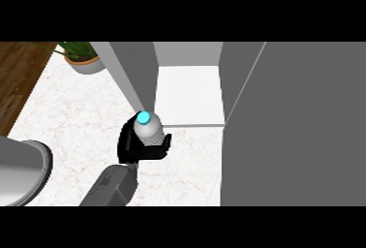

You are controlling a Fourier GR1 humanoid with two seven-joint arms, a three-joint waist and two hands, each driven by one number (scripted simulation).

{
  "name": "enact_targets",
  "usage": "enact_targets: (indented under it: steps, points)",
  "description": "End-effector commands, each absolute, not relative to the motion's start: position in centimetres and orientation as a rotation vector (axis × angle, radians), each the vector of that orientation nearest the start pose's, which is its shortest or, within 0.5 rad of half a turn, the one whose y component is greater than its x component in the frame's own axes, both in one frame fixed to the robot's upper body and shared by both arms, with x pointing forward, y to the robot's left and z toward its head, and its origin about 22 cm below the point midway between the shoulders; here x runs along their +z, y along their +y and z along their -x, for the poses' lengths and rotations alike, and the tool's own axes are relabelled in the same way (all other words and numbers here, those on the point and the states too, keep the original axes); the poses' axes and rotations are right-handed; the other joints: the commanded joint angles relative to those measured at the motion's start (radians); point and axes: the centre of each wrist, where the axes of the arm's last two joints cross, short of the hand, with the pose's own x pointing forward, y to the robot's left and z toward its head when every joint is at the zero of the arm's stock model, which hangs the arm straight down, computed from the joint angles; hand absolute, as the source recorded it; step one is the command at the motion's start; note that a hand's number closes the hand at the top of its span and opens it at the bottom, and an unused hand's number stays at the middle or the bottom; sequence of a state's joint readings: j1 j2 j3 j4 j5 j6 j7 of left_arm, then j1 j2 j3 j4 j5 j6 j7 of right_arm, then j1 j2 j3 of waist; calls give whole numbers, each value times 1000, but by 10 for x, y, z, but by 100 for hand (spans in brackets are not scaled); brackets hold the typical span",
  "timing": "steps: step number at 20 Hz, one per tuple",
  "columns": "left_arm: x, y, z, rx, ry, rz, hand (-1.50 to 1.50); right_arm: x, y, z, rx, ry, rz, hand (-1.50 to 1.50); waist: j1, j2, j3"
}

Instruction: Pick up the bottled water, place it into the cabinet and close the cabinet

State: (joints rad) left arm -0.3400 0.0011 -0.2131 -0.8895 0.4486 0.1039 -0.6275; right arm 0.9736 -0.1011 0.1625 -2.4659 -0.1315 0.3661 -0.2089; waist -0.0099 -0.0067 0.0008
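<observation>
My left hand (134,147) is shut on the bottled water (148,128), a pale bottle with a cyan cap, held upright. The forearm comes in from the lower left. The bottle stands just in front of the open cabinet (187,94), near its left wall (136,72) and level with the front lip of the white shelf. The cabinet door (293,126) is swung open and fills the right side of the view. My right hand does not show.
A potted plant (82,57) stands at the counter's far left corner. A grey round vessel (22,169) sits at the lower left edge. White marble counter (71,116) lies between them, with wooden floor beyond its left edge.
</observation>
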Motion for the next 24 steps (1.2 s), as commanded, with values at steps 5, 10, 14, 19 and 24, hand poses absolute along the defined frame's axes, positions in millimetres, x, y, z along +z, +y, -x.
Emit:
enact_targets:
  steps: [5,10,14,19,24]
  points:
    - [-28,94,-315,122,-1762,190,150,124,-255,-36,86,-1840,-213,-150,-16,7,-1]
    - [13,75,-352,52,-1761,102,150,115,-260,-36,93,-1829,-196,-150,-24,9,-1]
    - [34,61,-367,41,-1724,16,150,116,-261,-34,97,-1833,-225,-150,-25,9,-1]
    - [27,71,-390,74,-1681,-39,150,119,-260,-42,100,-1851,-228,-150,-37,19,-1]
    - [31,73,-406,-38,-1723,-218,150,110,-267,-37,130,-1837,-227,-150,-55,19,0]
